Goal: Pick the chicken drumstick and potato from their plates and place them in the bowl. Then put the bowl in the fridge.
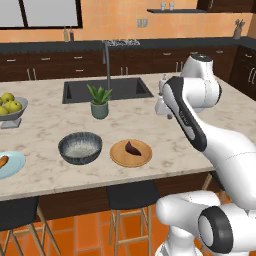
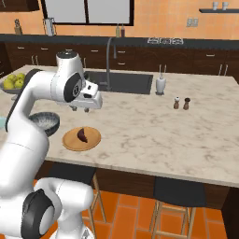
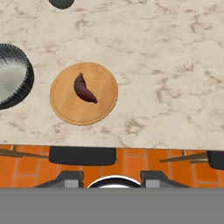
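1. The potato (image 3: 85, 89) lies on the tan wood plate (image 3: 65, 111), just beside the bowl (image 1: 80, 148); the chicken drumstick (image 1: 3, 162) sits on the pale blue plate (image 1: 15, 163), further to the left.
2. You appear to be at the first pick: nothing is in the bowl yet.
3. The gripper (image 2: 80, 109) hangs above the counter (image 2: 154, 126), well above the potato, holding nothing; how wide it stands I cannot tell.
4. Next, bring it over the potato and descend.

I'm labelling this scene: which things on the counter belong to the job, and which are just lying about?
Job: drumstick on the blue plate; potato on the wooden plate; ribbed bowl.

Lying about: fruit bowl, potted plant, soap bottle, two shakers.
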